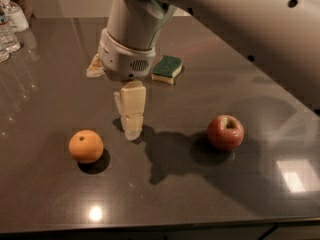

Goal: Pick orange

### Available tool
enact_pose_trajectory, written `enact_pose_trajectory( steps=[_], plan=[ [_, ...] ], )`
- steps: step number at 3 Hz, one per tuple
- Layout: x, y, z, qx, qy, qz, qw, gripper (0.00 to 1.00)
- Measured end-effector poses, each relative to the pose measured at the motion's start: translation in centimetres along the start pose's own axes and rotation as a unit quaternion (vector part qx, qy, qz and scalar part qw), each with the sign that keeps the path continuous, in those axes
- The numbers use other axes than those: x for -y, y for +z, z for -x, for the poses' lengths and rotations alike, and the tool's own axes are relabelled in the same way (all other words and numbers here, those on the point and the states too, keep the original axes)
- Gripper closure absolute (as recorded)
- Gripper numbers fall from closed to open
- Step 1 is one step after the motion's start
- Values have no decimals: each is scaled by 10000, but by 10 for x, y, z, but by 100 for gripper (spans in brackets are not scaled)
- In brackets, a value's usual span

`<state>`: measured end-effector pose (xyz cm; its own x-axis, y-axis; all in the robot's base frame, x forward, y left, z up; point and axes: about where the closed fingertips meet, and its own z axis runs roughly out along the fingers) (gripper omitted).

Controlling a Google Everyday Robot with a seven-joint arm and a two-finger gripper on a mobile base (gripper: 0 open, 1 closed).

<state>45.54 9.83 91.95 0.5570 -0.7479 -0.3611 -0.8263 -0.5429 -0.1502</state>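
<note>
The dark table (50, 204) carries the orange (86, 146) near left, a red apple (225, 132) right, a green sponge (167, 69) far, and bottles (9, 29) far left; the gripper (132, 129) hangs between the fruits.
</note>
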Motion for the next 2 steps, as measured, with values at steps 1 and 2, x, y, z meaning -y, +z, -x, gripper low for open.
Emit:
enact_pose_trajectory(
  steps=[1,2],
  plan=[
    [4,14,9,105,-282,84,9995,0],
    [6,28,17,213,-353,120,9991,0]
  ],
)
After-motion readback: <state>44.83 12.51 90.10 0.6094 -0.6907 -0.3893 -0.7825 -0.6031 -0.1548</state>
